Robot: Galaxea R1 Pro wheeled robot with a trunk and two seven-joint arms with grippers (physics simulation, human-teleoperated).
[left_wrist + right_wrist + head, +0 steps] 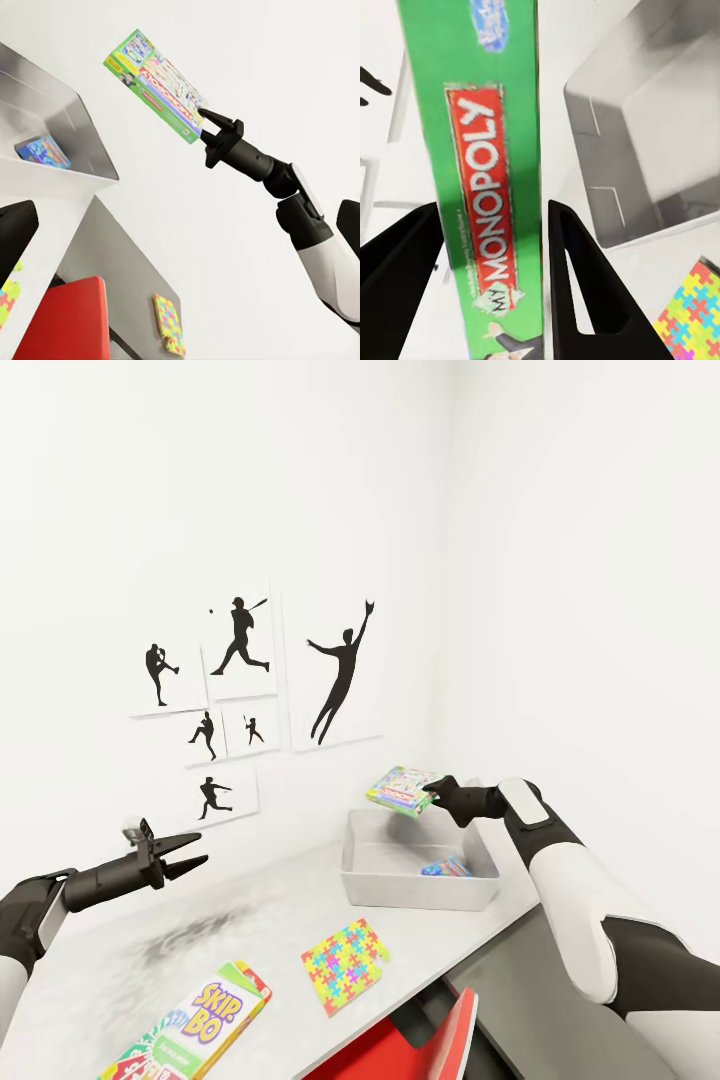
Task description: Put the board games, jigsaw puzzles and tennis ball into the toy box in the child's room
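Right hand (434,792) clamped on Monopoly box (400,791), hovering over toy box (420,890) far rim at 1 o'clock. Step: drop-in. Next: ease forward over bin, lower, release. Left hand (190,860) apart, idle. Skip-Bo (205,1025), puzzle (345,963) wait on surface (140,950).

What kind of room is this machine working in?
Most likely a child's bedroom or playroom: black baseball-player silhouette pictures hang on the white wall, and a Skip-Bo game, a colourful jigsaw puzzle and a grey toy box sit on the table.
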